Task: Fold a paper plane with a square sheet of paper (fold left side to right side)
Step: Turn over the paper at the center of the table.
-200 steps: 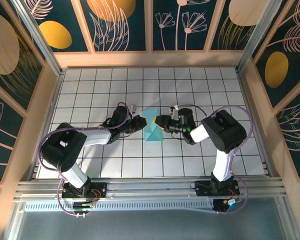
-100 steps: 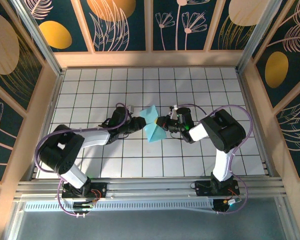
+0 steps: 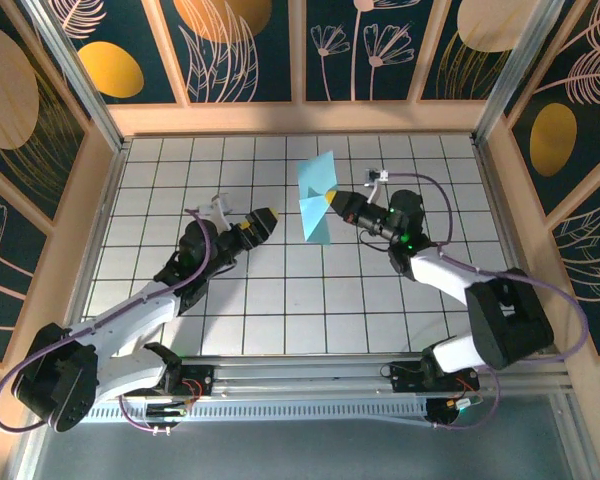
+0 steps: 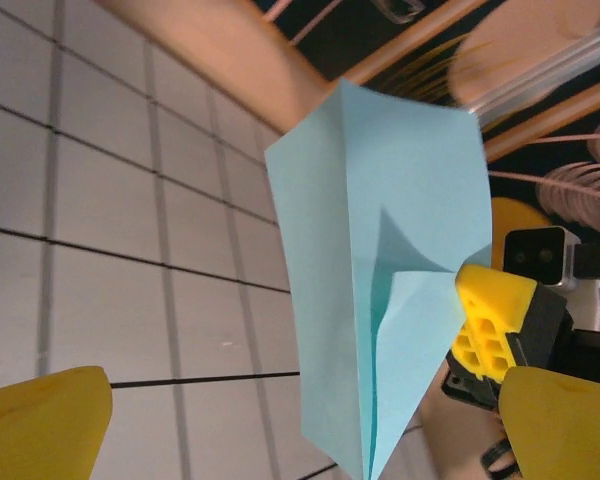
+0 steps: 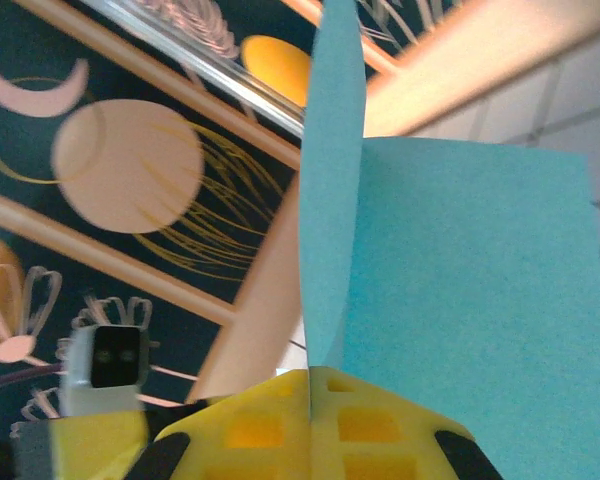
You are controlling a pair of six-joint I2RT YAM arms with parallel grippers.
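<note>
Hanging paper: the square sheet of paper [image 3: 317, 200], partly creased, stands on edge in the air above the worktop [image 3: 280, 320].
Right pincer [image 3: 332, 199]: clamped on its creased edge, likely so both flaps hang free.
Left pincer [image 3: 264, 217]: wide, empty, apart from the sheet.

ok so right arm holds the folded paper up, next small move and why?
Probably bring the left gripper to the paper plane to grip it too: the right alone pinches the plane, raised off the tiles, while the left gripper stands open, apart.
</note>
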